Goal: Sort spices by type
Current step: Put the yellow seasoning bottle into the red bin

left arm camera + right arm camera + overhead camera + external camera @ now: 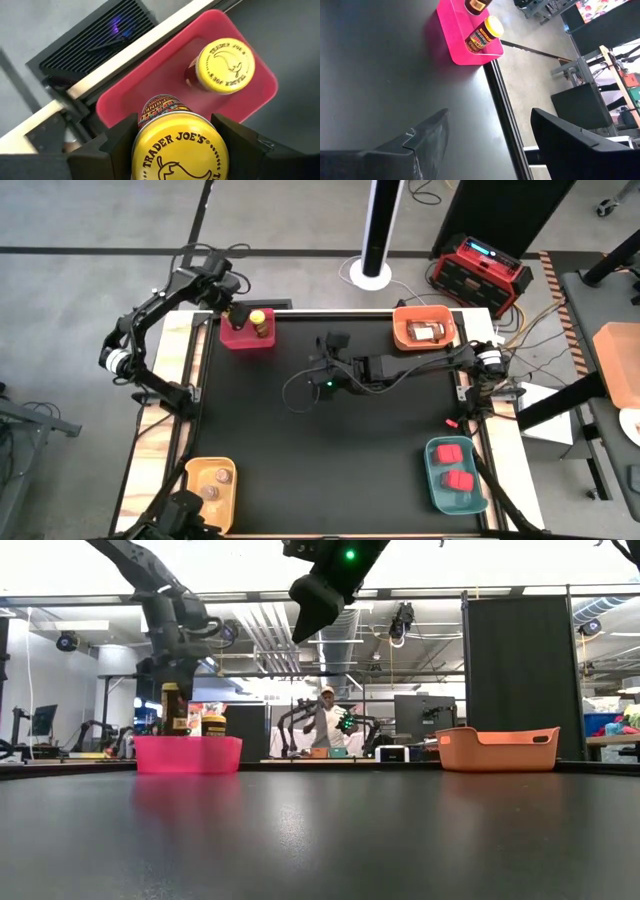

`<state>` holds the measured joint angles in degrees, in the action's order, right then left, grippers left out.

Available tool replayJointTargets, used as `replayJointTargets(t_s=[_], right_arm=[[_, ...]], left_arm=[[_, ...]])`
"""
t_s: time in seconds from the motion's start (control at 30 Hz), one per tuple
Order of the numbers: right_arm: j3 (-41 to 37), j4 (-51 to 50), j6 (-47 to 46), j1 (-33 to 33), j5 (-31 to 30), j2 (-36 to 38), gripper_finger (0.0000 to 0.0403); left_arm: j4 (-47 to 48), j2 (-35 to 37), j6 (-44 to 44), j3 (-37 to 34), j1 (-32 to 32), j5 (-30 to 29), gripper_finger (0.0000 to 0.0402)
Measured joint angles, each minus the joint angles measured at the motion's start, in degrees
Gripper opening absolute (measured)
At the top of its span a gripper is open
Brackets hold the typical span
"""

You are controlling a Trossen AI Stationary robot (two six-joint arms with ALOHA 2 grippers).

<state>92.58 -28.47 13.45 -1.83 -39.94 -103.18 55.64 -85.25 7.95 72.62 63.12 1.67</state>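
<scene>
Yellow-lidded dark glass spice jar (pixel 180 147), lid marked Trader Joe's, sits between the two dark fingers of the left tool (pixel 175 145), which is closed on its sides just under the lid. Jar is upright, at or just above the pink rectangular plastic bin (pixel 246 338); whether its base touches the bin floor cannot be told. A second yellow-lidded dark jar (pixel 259 322) stands upright inside the same bin, just beside the held one.

Pink bin is at about 11 o'clock on the black worktop (pixel 330 450), against the far edge.

Orange rectangular bin (pixel 425 328) at about 1 o'clock holds a brownish container (pixel 428 332). Teal rectangular bin (pixel 455 475) at about 4 o'clock holds two red blocky containers (pixel 456 465). Yellow rectangular bin (pixel 211 482) at about 8 o'clock holds two tiny brownish round jars (pixel 216 483).

Right tool (pixel 325 365) hangs above the worktop a little toward 12 o'clock of centre, well apart from every bin, fingers spread wide with nothing between them; its arm reaches in from 2 o'clock.

Low view: a person (pixel 327 725) stands in the room beyond the worktop's far edge.
</scene>
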Motion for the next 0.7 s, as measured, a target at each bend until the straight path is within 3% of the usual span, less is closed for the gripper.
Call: replayJointTargets(t_s=[0.33, 0.7], right_arm=[[0.0, 0.1, 0.0, 0.0, 0.0, 0.0, 0.0283], [0.0, 0.3, 0.0, 0.0, 0.0, 0.0, 0.0267]], left_arm=[[-4.3, 0.0, -0.2, -3.7, 0.4, 2.0, 0.0212], [-6.7, 0.0, -0.6, -4.5, 0.4, -1.1, 0.0214]])
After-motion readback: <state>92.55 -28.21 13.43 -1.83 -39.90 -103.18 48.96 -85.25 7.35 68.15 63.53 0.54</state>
